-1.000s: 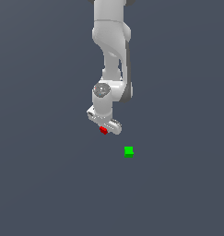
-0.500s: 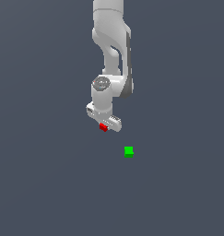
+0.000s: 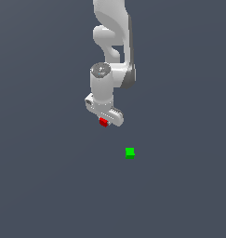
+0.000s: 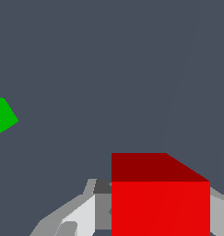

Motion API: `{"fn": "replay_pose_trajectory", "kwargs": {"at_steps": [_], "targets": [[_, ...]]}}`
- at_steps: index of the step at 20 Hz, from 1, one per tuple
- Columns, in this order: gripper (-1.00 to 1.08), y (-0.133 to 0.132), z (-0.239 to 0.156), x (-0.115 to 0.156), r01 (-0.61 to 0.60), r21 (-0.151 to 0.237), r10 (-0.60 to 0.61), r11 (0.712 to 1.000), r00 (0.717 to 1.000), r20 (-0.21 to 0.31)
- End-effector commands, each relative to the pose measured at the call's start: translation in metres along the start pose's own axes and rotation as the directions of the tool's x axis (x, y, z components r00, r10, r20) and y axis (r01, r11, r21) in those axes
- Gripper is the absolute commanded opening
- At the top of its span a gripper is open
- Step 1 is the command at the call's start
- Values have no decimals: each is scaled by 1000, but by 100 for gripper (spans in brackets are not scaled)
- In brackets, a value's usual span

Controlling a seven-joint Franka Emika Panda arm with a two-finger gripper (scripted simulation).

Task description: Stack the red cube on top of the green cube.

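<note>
Arm (image 3: 112,42): white, reaching down from the top of the exterior view, wrist bent over the plain grey floor (image 3: 44,186).
Gripper (image 3: 104,120): pointing down, clamped on the red cube — the wrist view shows pale fingers (image 4: 81,214) hugging its sides.
Red cube (image 3: 103,122): held at the fingertips, up off the floor; it looms large in the wrist view (image 4: 160,207).
Green cube (image 3: 129,152): alone on the floor, toward the exterior view's right of the gripper and lower in frame, well apart — the wrist camera catches it only at the frame's edge (image 4: 2,116).
</note>
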State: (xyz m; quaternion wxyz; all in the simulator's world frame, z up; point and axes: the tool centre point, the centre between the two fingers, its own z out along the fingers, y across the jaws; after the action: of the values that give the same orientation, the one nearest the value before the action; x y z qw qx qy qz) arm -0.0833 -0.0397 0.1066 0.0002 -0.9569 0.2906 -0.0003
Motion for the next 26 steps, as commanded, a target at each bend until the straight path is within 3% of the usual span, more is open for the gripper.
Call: {"fn": "replay_pose_trajectory", "kwargs": {"at_steps": [1,14,26], "targets": [[-100,0,-9,0,0,-1,0,1000,1000,0],[-100,-8,-11,2,1,-1,-1,1000,1000,0],[-100,-72,11,17,0,0,0,1000,1000,1]]}}
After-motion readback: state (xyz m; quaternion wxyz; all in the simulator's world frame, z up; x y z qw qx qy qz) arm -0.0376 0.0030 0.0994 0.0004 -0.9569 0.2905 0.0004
